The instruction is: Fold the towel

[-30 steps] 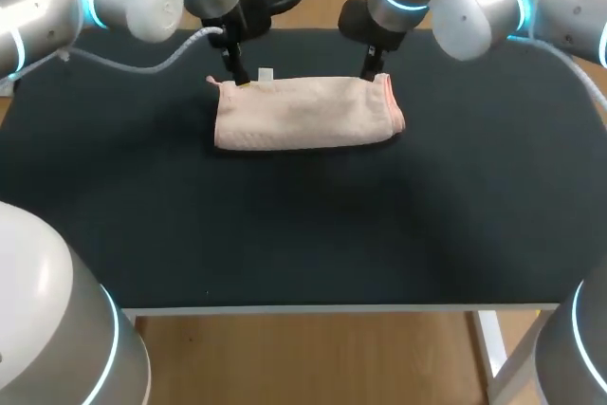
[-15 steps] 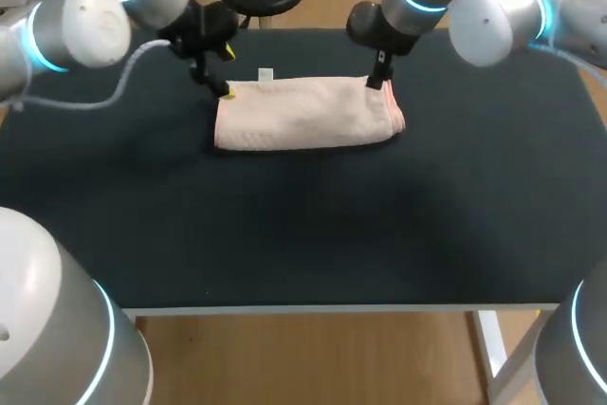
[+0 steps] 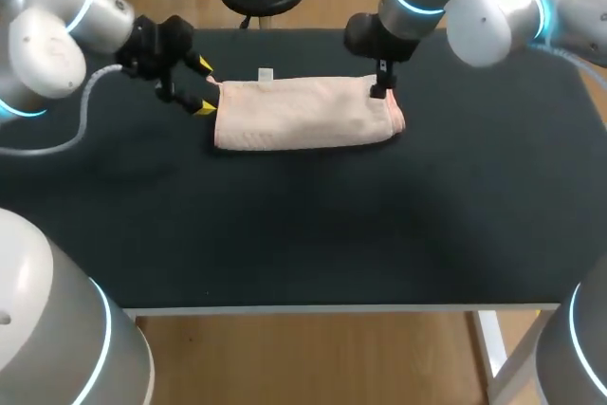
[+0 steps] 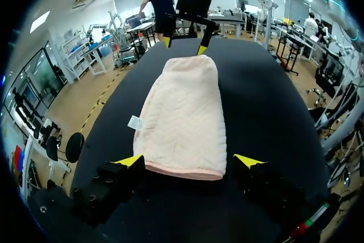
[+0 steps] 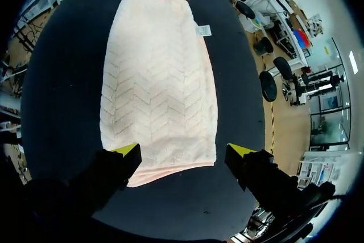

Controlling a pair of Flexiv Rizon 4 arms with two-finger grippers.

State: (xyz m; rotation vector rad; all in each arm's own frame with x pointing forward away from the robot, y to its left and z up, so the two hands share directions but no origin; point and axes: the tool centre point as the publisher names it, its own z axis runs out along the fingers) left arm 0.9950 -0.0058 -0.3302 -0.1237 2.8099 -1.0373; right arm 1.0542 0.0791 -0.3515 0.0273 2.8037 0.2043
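Wide apart stand the two yellow tips of the left end effector [image 3: 205, 87] in the head view, just beside the left end of the towel [image 3: 303, 116]. The right end effector [image 3: 379, 90] hangs over the far right corner of the towel. From this side its fingers look like one dark shape, and their opening is hard to make out. The towel is folded into a long pink band and lies flat on the far half of the dark table [image 3: 285, 234]. Much dark surface shows between the towel and the near edge.

In the left wrist view the left end effector [image 4: 189, 161] is wide. The near short edge of the towel [image 4: 182, 101] lies between its fingers and does not touch them. A small white tag [image 4: 135, 122] sticks out from one long side. At the far end the right end effector [image 4: 184, 45] shows its tips apart.

In the right wrist view the right end effector [image 5: 182, 151] is also wide, over the near edge of the towel [image 5: 159, 78]. Whether one finger touches the cloth I cannot tell. Dark table shows along both long sides of the towel.
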